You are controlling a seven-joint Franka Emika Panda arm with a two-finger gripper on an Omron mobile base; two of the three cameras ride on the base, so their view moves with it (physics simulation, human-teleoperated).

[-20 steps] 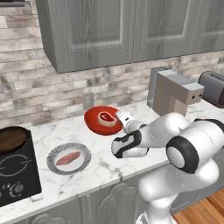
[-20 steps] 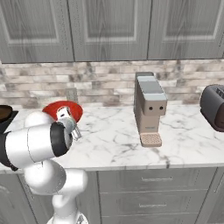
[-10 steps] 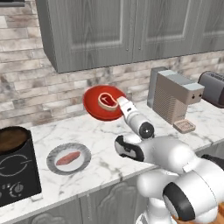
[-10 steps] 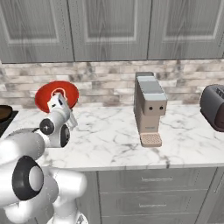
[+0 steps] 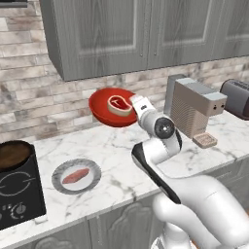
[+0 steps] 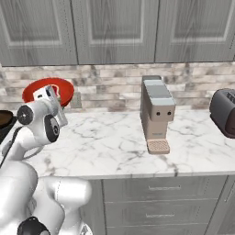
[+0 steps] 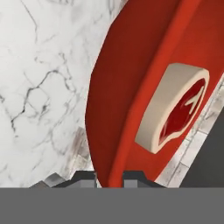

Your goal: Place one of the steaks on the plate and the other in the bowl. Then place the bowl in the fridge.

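At the upper centre of the left base view the gripper (image 5: 134,105) holds the red bowl (image 5: 104,109) aloft, jaws narrowed on its rim. Glossy, stiff and probably slick, it tilts steeply — open face toward the camera — so the fat-rimmed steak (image 5: 119,105) could slide. The pink steak (image 5: 75,176) lies lengthwise on the plate (image 5: 90,180), lower left.

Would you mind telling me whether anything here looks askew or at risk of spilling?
Yes: the red bowl is off the counter, gripped at its rim by the pincer and tipped steeply. The fat-rimmed steak sits on its slanted inside and might slide out.
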